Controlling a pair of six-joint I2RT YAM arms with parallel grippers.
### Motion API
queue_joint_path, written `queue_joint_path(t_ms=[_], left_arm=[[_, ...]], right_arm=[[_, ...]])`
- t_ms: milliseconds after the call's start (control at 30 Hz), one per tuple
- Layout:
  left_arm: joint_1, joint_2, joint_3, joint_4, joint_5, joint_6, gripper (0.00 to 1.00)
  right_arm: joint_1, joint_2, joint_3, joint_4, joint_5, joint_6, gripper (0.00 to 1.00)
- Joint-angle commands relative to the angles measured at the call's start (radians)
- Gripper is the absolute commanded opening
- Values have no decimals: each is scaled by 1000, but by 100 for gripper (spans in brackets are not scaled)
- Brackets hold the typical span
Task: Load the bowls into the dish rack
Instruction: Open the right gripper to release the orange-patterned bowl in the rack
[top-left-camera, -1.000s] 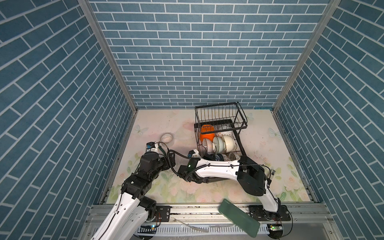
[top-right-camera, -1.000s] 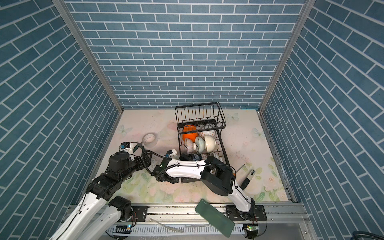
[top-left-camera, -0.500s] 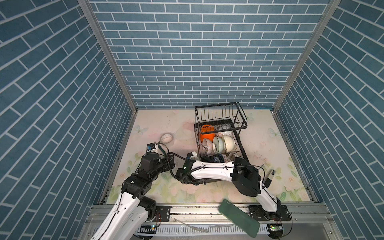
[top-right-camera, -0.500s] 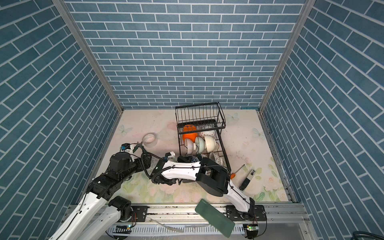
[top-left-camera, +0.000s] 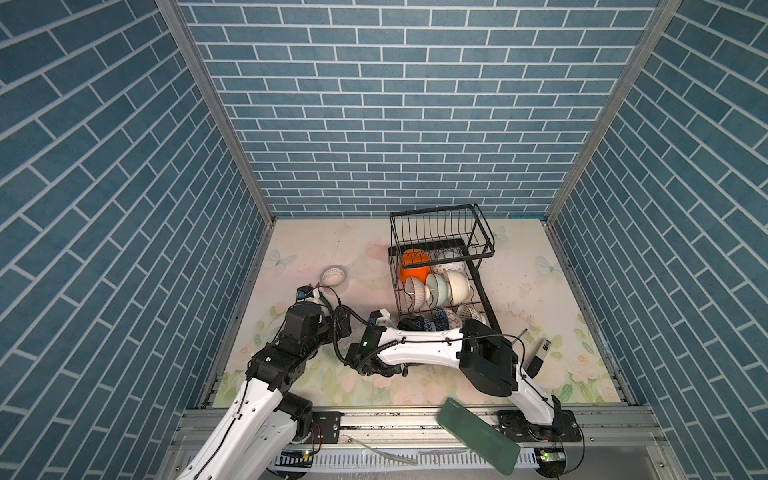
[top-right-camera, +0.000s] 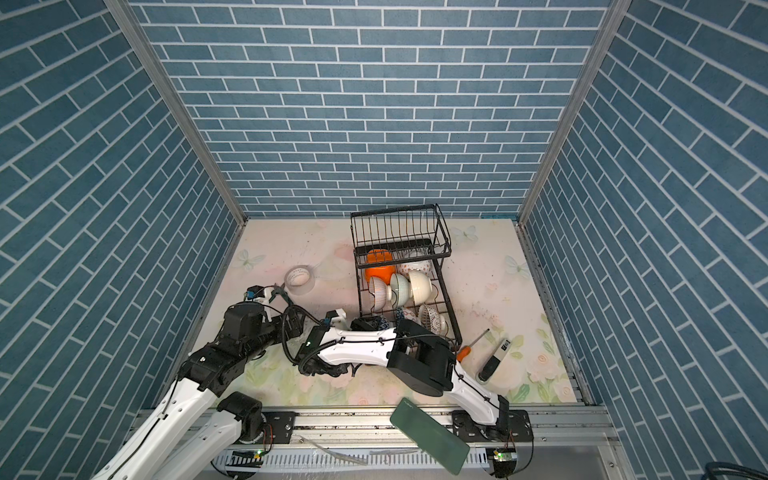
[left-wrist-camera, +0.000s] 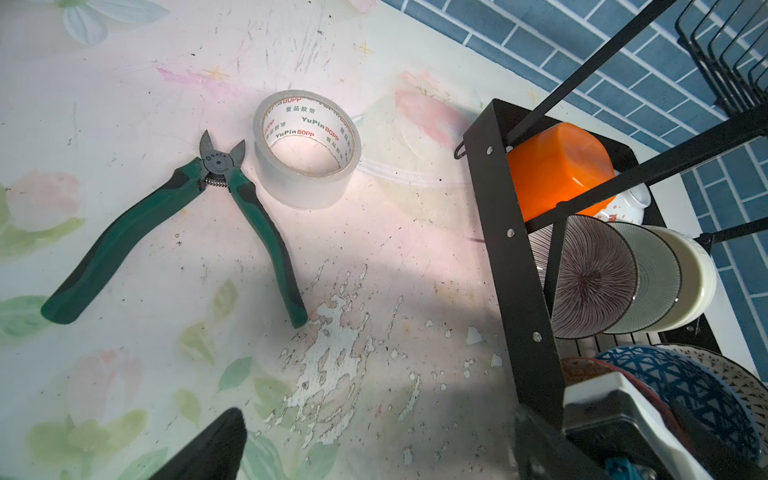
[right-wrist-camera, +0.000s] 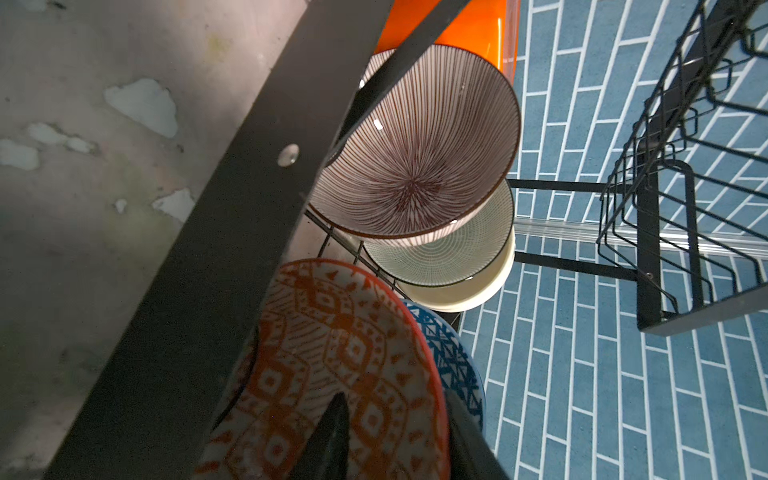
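The tape roll (left-wrist-camera: 299, 189) reads "YuPin BOPP"; the green pliers (left-wrist-camera: 216, 164), "SATA". The bowls (left-wrist-camera: 594, 274) stand in the dish rack (left-wrist-camera: 505, 232). The left jaws gape over the bench (left-wrist-camera: 374, 270); the right jaws sit parted astride the rim of the orange-patterned bowl (right-wrist-camera: 332, 332).

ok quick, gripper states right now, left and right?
Left gripper: open, holding nothing.
Right gripper: open, jaws either side of the orange-patterned bowl rim.
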Motion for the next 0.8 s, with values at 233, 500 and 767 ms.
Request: queue_joint_path(t_ms=[233, 500, 767], left_arm=[[8, -28, 19, 44, -21, -10, 100], [11, -54, 13, 34, -36, -7, 100], [14, -73, 13, 13, -55, -4, 100]], right_arm=[[25, 0, -14, 53, -95, 18, 62], [19, -48, -23, 91, -98, 8, 83], [5, -103, -42, 132, -100, -5, 84]])
